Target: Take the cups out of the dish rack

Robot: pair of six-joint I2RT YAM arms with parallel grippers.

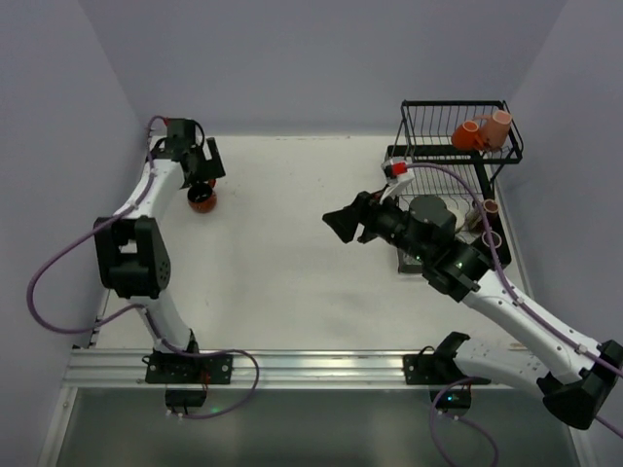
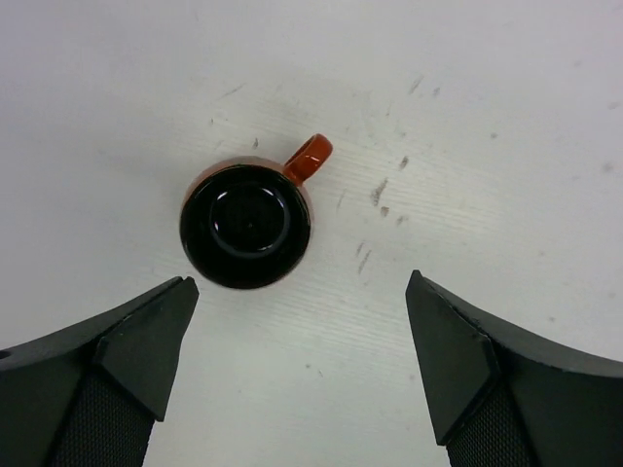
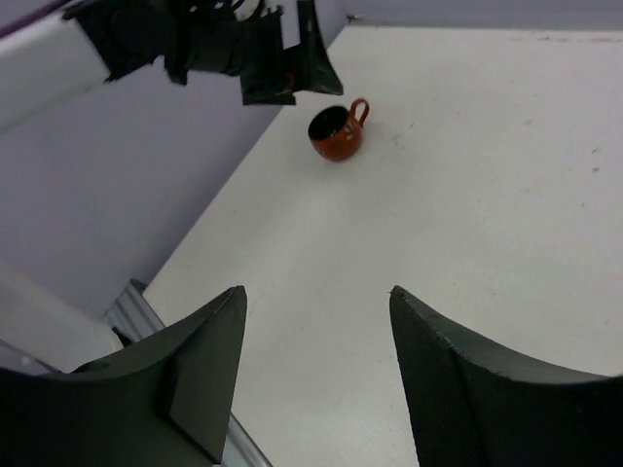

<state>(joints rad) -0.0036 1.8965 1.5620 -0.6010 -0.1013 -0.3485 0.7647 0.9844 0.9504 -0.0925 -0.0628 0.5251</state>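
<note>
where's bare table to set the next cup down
Bare: the wide middle between the orange cup and the right gripper, and the near strip along the metal rail. Crowded: the far right, where the dish rack and right arm sit.

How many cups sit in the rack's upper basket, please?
2: an orange cup and a salmon pink cup beside it, both at the right end of the upper basket; none seems hidden there.

White tabletop (image 1: 292, 292) flecked with small grey marks (image 2: 380, 192), hemmed by pale lavender walls (image 1: 58, 97), with a metal rail (image 1: 321, 368) along the near edge.
</note>
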